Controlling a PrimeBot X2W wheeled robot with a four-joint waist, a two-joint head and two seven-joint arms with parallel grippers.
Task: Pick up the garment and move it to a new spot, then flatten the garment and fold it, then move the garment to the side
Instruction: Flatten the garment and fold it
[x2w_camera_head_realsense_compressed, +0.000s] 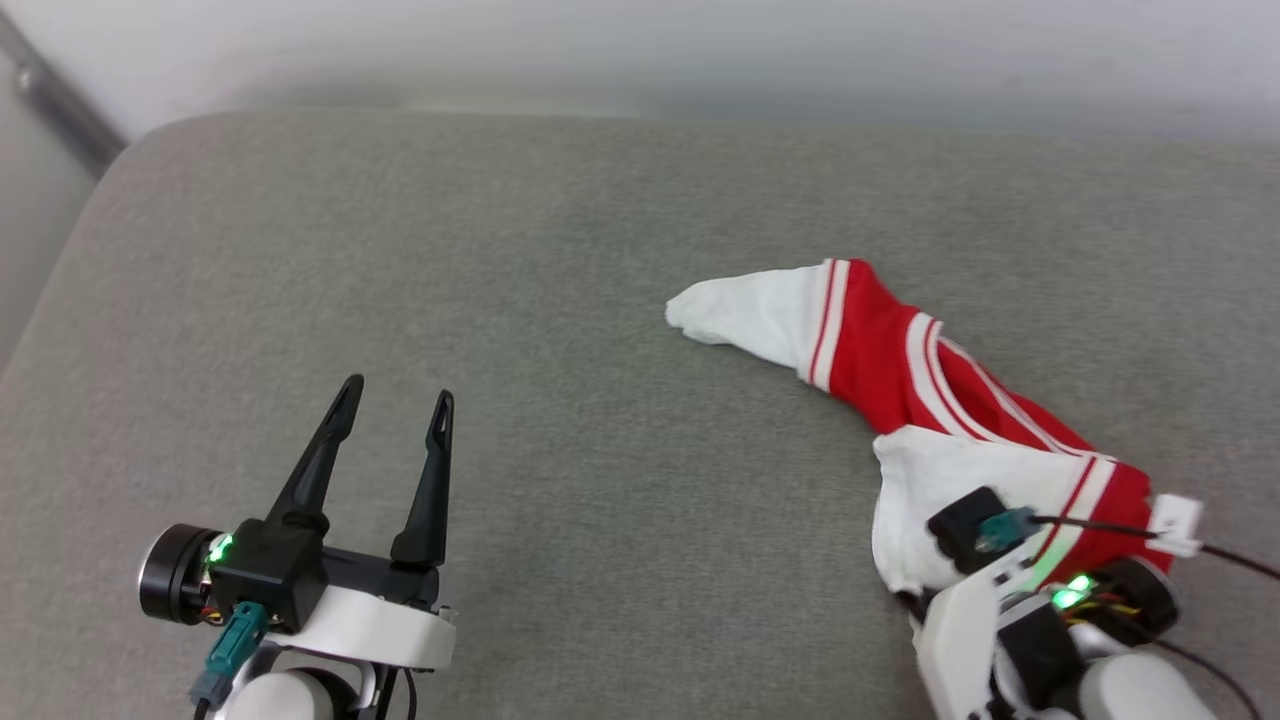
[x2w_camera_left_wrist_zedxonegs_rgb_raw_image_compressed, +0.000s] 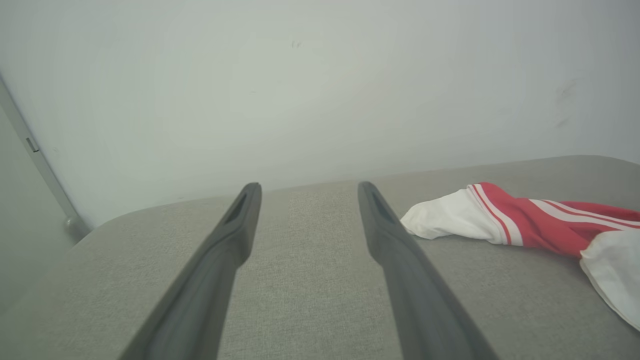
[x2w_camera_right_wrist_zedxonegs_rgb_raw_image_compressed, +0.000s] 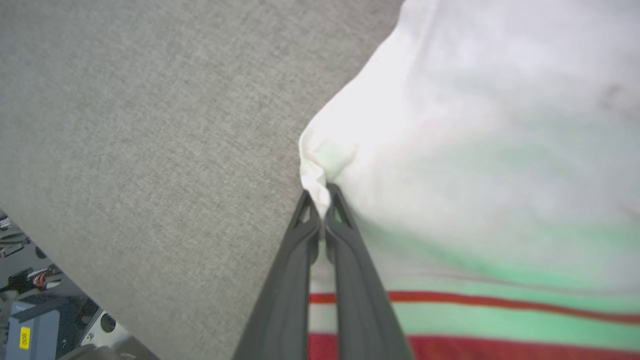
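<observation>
While the garment (x2w_camera_head_realsense_compressed: 900, 370) lies bunched at the right of the grey cushion (x2w_camera_head_realsense_compressed: 500, 250), the right gripper (x2w_camera_right_wrist_zedxonegs_rgb_raw_image_compressed: 324, 200) pinches its white fabric edge.
Well apart, the left gripper (x2w_camera_head_realsense_compressed: 397, 400) hovers with fingers spread, holding nothing.

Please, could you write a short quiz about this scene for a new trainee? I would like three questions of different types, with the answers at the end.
1. True or false: the left gripper is open and holds nothing.
2. Which part of the garment does the right gripper pinch? A) a red stripe B) a white fold C) nothing at all
3. In one word, what colour is the padded surface under the garment?
Key: 1 true; 2 B; 3 grey.
</observation>
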